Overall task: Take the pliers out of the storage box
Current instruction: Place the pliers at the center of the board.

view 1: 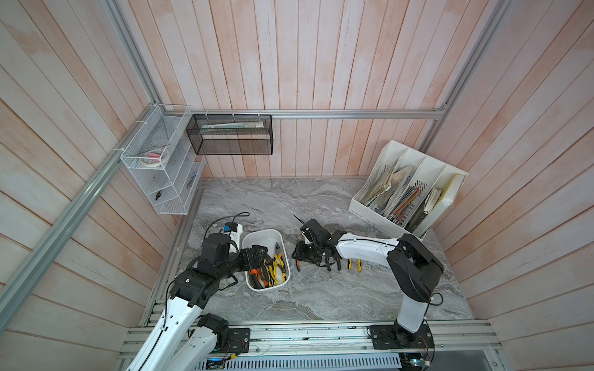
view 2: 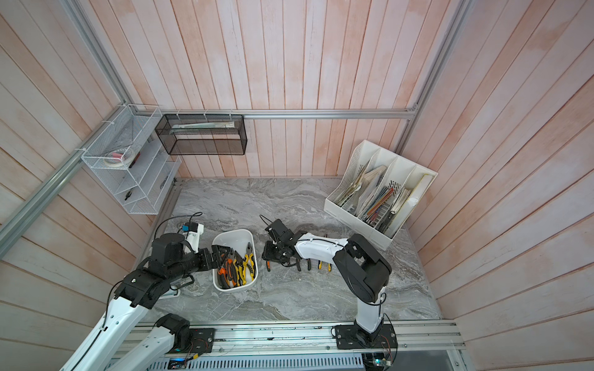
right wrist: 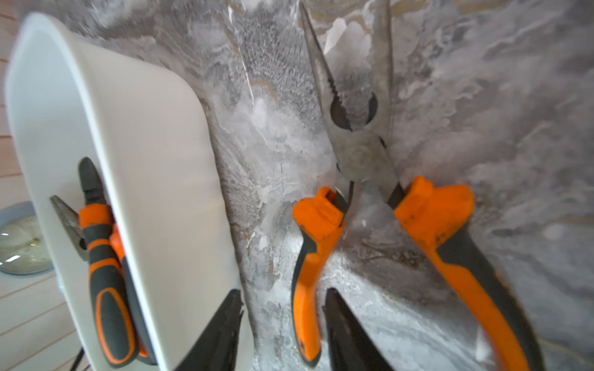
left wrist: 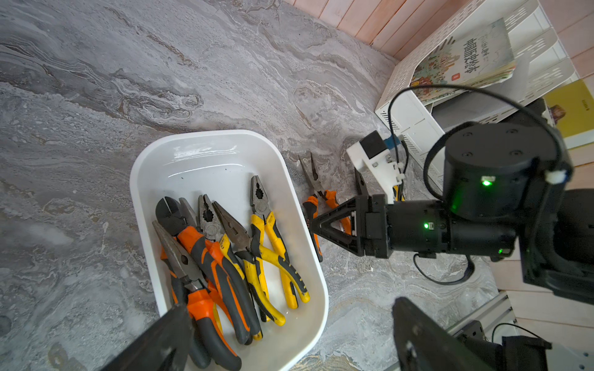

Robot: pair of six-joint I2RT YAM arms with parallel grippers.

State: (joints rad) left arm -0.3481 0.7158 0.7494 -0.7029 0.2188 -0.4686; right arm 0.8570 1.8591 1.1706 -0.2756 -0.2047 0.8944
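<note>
**Top views.** White box (view 1: 262, 232) (view 2: 233, 232) on the grey marbled table (view 1: 289, 298), left of centre. Pliers (view 1: 274, 266) (view 2: 239, 266), orange- and yellow-handled, are heaped in its near end. The left gripper (view 1: 261, 257) (view 2: 225, 253) hangs over the box's left wall; cannot tell its opening from here. The right gripper (view 1: 302, 253) (view 2: 273, 253) sits low over the table, just right of the box. A row of pliers (view 1: 328, 266) lies on the table under and beside the right arm. White file rack (view 1: 408, 189) in the far right corner.

**Left wrist.** Box rim (left wrist: 209, 133) partly in view, with several pliers (left wrist: 257, 244) piled inside, noses toward the bare end. The left gripper (left wrist: 286, 337) has its fingers (left wrist: 160, 334) spread wide. One is over the orange handles in the box, the other outside the wall, and nothing is gripped. Past the box, the right gripper (left wrist: 313, 223) points down at orange pliers (left wrist: 328, 196) on the table.

**Right wrist.** Orange pliers (right wrist: 360, 151), long-nosed, lie flat on the table just beside the box wall (right wrist: 144, 160), handles splayed. The right gripper (right wrist: 284, 298) has its fingers apart. One handle lies between them with a clear gap on the box side, so it is not clamped.
</note>
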